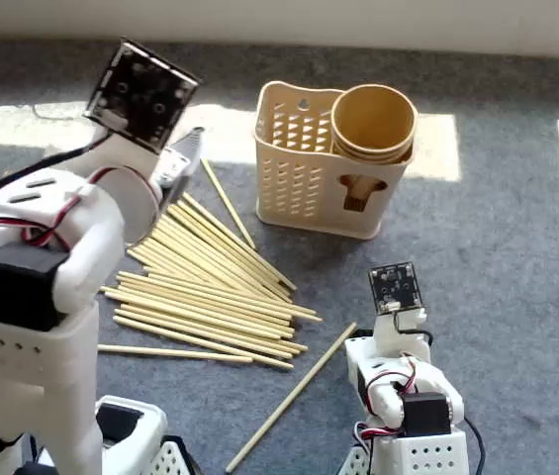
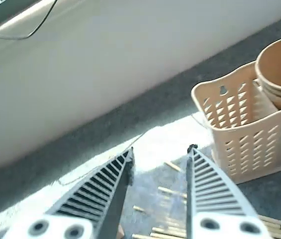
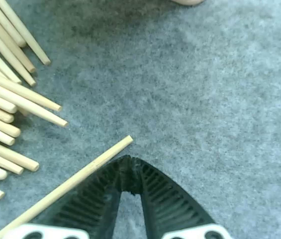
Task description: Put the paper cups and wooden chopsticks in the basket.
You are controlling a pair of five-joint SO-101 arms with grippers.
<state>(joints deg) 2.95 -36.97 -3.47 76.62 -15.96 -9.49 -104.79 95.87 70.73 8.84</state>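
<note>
Pile of chopsticks on grey carpet beside basket; paper cups stacked inside it. Fingers of left gripper apart, empty. Tips of right gripper together, stray chopstick just beside.

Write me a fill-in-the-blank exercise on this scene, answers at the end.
1. The paper cups stand stacked ____ the basket.
2. The wooden chopsticks lie piled ____ the basket, on the grey carpet.
3. The left gripper is ____ and holds nothing.
4. The right gripper is ____, with a lone chopstick lying beside it.
Missing words: inside; outside; open; shut.
</note>
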